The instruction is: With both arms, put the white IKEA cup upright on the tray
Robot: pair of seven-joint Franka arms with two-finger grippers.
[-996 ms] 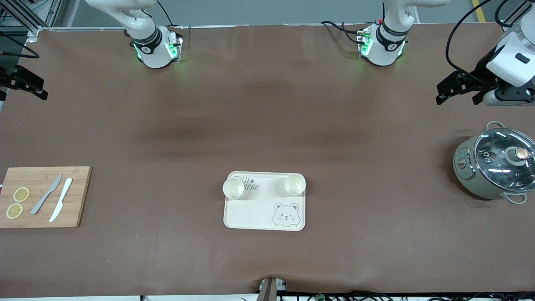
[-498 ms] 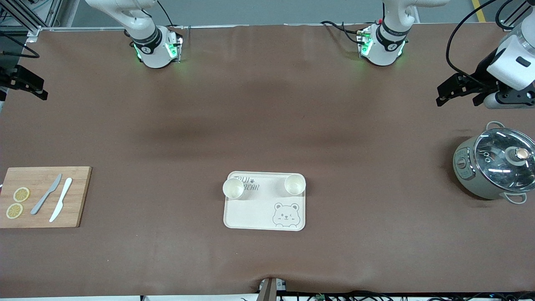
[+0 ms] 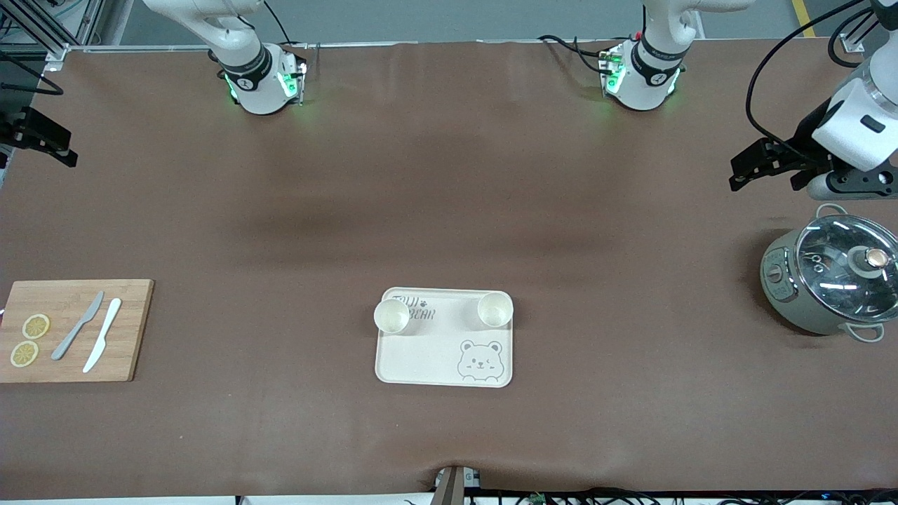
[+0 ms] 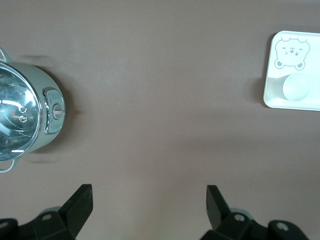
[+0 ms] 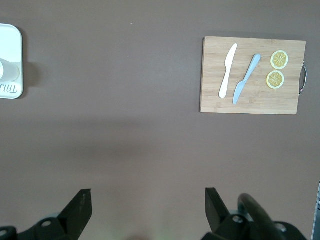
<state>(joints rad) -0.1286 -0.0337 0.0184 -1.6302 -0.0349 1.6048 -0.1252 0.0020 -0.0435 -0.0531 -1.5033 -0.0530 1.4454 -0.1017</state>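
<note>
Drifting a little over the past second, the left hand [image 3: 761,165] now hangs over bare desk [image 3: 449,210] toward the left arm's end, between the left arm's base and the grey pot [image 3: 828,280] with its glass lid. Its fingers are spread wide in the left wrist view and hold nothing. Compared with a second ago it has slid slightly closer to the pot. This reads as a slight drift, not a retreat from the tray.

The right hand [image 3: 49,140] sits over the desk at the right arm's end, well apart from the tray [image 3: 421,365]. It too is wide open and empty, and it has barely shifted.

Nothing on the tray has changed. Two white cups stand upright with their mouths up. One cup [image 3: 391,316] sits at the tray's corner toward the right arm's end, on the lettering. The other cup [image 3: 494,310] sits at the corner toward the left arm's end. Both are on the tray's edge farther from the front camera than the bear drawing.

With both cups seated and both hands free and withdrawn, the task looks finished.
</note>
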